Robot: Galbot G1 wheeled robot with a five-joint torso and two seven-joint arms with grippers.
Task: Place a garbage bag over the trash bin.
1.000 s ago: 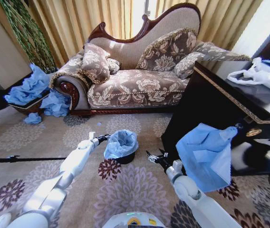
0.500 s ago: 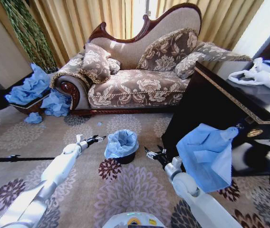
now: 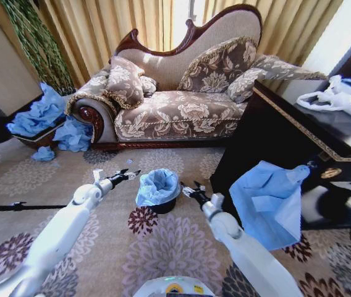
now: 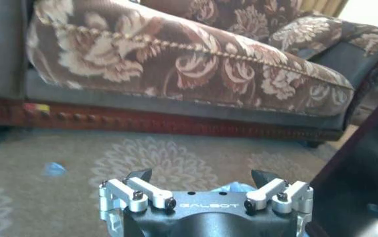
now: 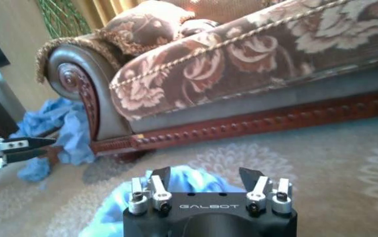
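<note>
The trash bin (image 3: 164, 206) stands on the carpet in front of the sofa, its black base showing under the bag. The light-blue garbage bag (image 3: 157, 186) is draped over its rim and hangs down its front. My left gripper (image 3: 126, 175) hovers just left of the bag, open and holding nothing. My right gripper (image 3: 188, 189) is close to the bin's right side, also open and holding nothing. In the right wrist view the bag (image 5: 113, 210) lies just beyond the open right gripper (image 5: 205, 176), with the left gripper (image 5: 19, 145) farther off. The left wrist view shows its open gripper (image 4: 202, 177).
A patterned sofa (image 3: 175, 111) stands behind the bin. A black cabinet (image 3: 274, 142) rises close on the right, with a large blue sheet (image 3: 268, 201) hanging from it and white bags (image 3: 342, 99) on top. Blue plastic (image 3: 46, 117) is piled at the left. A black cable (image 3: 21, 207) crosses the carpet.
My right gripper has moved forward and left, closer to the bin's right side. My left arm has risen, its gripper now a little off the bag's edge.
</note>
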